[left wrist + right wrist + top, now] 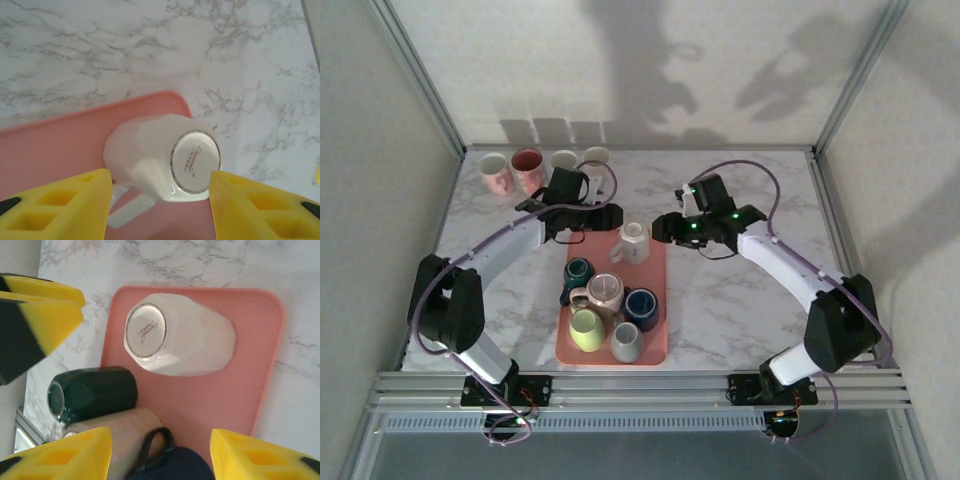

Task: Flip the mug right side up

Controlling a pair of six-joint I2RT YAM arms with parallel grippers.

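A white mug (633, 243) stands upside down at the far end of the pink tray (657, 345), base up. In the left wrist view its ringed base (195, 161) faces the camera and its handle (127, 210) points to the lower left. My left gripper (160, 200) is open and is still above and to the left of the mug; the right yellow finger (260, 205) is close beside the base. From the top, the left gripper (608, 216) is just left of the mug and the right gripper (665, 228) just right of it. My right gripper (160, 450) is open, hovering over the tray with the white mug (180, 335) ahead of it.
More mugs crowd the near part of the tray: dark green (578, 270), beige-pink (605, 292), navy (641, 305), yellow-green (586, 330), grey (627, 343). Several upright mugs (528, 168) line the back left of the marble table. A metal frame borders the table.
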